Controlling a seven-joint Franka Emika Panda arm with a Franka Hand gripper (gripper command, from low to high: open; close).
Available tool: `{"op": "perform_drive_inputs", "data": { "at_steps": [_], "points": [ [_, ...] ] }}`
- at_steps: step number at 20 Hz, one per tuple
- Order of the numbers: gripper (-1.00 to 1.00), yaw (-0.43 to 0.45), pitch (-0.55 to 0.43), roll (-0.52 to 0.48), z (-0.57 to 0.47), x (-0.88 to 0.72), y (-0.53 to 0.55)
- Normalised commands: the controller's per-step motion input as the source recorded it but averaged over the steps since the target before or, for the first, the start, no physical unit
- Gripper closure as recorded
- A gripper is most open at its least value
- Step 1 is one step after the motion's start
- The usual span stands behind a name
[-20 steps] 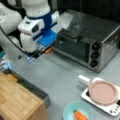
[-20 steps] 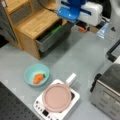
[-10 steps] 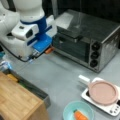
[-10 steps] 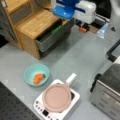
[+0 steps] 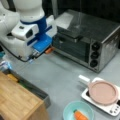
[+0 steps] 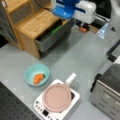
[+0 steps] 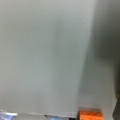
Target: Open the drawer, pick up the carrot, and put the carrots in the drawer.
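The grey drawer (image 6: 51, 40) of the wood-topped cabinet stands pulled open; in a front view its front panel (image 5: 45, 98) shows at the lower left. An orange carrot (image 6: 38, 78) with a green tip lies in the teal bowl (image 6: 29, 72), also seen in a front view as the carrot (image 5: 80, 115) in the bowl (image 5: 68, 110). My gripper (image 5: 48, 51) hangs above the grey table beside the drawer, far from the bowl, with a small orange piece on the table beyond it. In the wrist view there is grey table and an orange piece (image 7: 91, 115) at the bottom edge.
A green vegetable (image 6: 56, 29) and a yellow lump (image 5: 12, 78) lie inside the drawer. A silver toaster oven (image 5: 87, 40) stands to the right of the gripper. A pink pan (image 6: 57, 97) sits on a white hob (image 6: 40, 108) next to the bowl.
The arm has shifted a little toward the cabinet side. The carrot and the bowl have stayed where they were.
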Motion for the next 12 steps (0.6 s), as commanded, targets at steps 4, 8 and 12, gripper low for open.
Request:
{"op": "perform_drive_inputs", "data": {
  "at_steps": [4,8,12],
  "points": [
    [-1.00,-0.017,-0.094,-0.131,-0.12,-0.09,-0.03],
    [-1.00,-0.016,-0.096,-0.131,-0.11,-0.09,-0.03],
    [-1.00,-0.016,-0.097,-0.131,-0.10,-0.08,-0.03]
  ]
}}
